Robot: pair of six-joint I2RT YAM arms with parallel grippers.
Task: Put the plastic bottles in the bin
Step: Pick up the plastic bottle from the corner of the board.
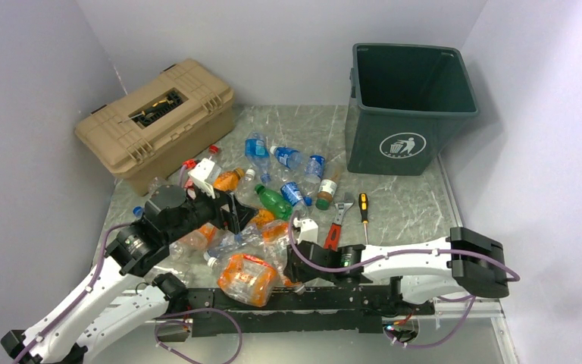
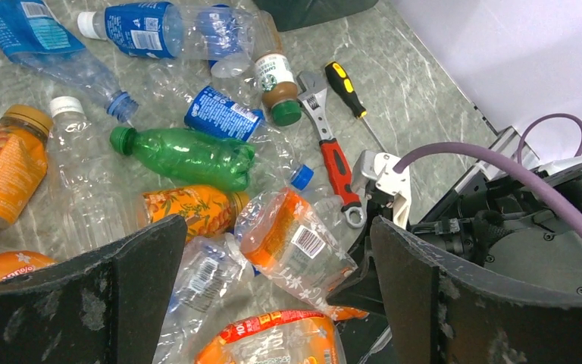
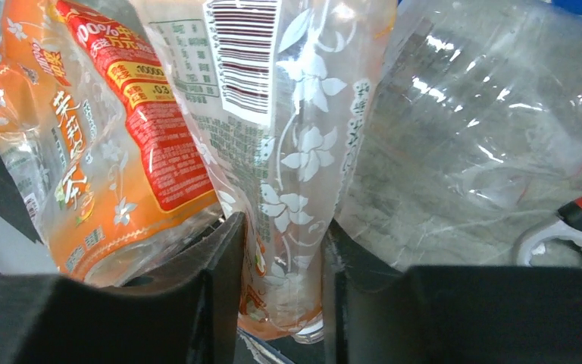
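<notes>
Several plastic bottles (image 1: 273, 199) lie in a heap on the marble table, clear, orange and green (image 2: 186, 155). My right gripper (image 3: 284, 280) is shut on the lower end of a crushed clear bottle with white flowers and an orange label (image 3: 295, 152), also seen in the left wrist view (image 2: 295, 246). In the top view the right gripper (image 1: 289, 262) is low at the heap's near side. A big crushed orange bottle (image 3: 98, 136) lies against its left finger. My left gripper (image 2: 276, 303) hangs open over the heap (image 1: 241, 216), holding nothing. The dark green bin (image 1: 409, 114) stands at the back right.
A tan toolbox (image 1: 155, 121) sits at the back left. A red-handled wrench (image 1: 336, 227) and a yellow-and-black screwdriver (image 1: 364, 208) lie right of the heap, close to the right arm's wrist. Grey walls close in both sides.
</notes>
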